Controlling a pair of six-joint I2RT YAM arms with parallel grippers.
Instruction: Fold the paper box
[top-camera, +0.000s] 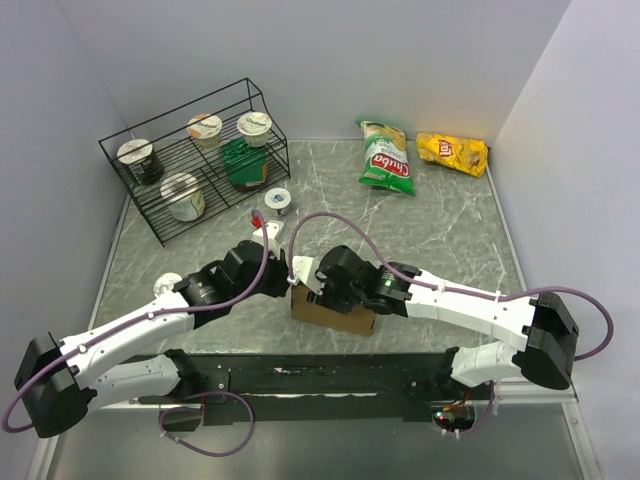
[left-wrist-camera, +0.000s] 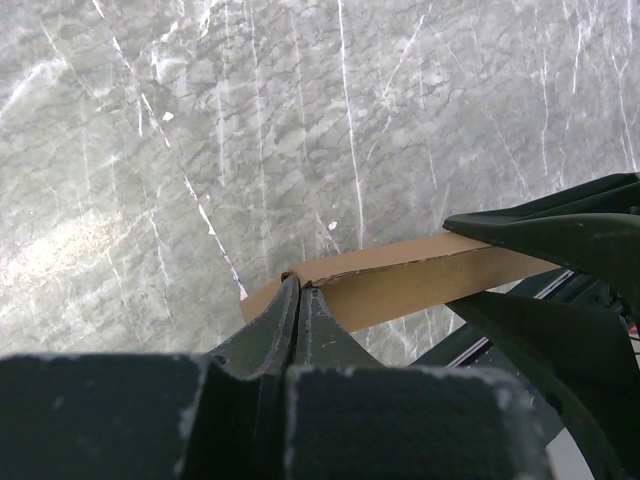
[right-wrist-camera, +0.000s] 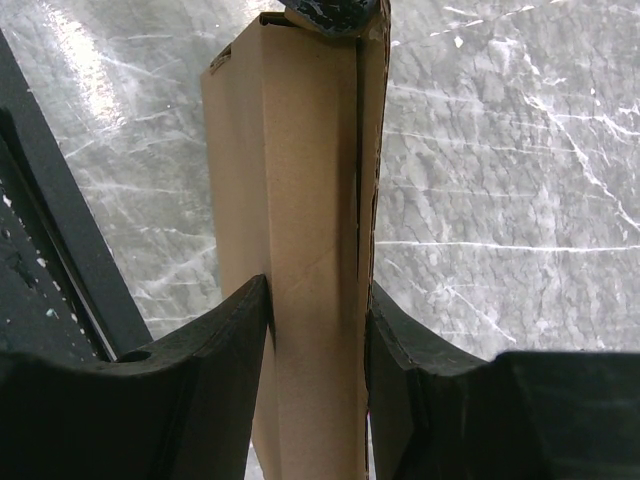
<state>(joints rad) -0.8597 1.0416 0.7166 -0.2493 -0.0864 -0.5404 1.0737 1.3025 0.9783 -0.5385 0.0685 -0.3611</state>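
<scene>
The paper box is plain brown cardboard, folded into a narrow block near the table's front middle. My right gripper is shut on it; in the right wrist view the fingers press both long sides of the box. My left gripper is shut, with its tips touching the box's left end. In the left wrist view the closed gripper meets the corner of the box, with no cardboard visible between the tips. The left gripper's tip shows at the box's far end.
A black wire rack with yogurt cups and a green item stands at the back left. A green chip bag and a yellow chip bag lie at the back right. A small white cup stands behind the arms.
</scene>
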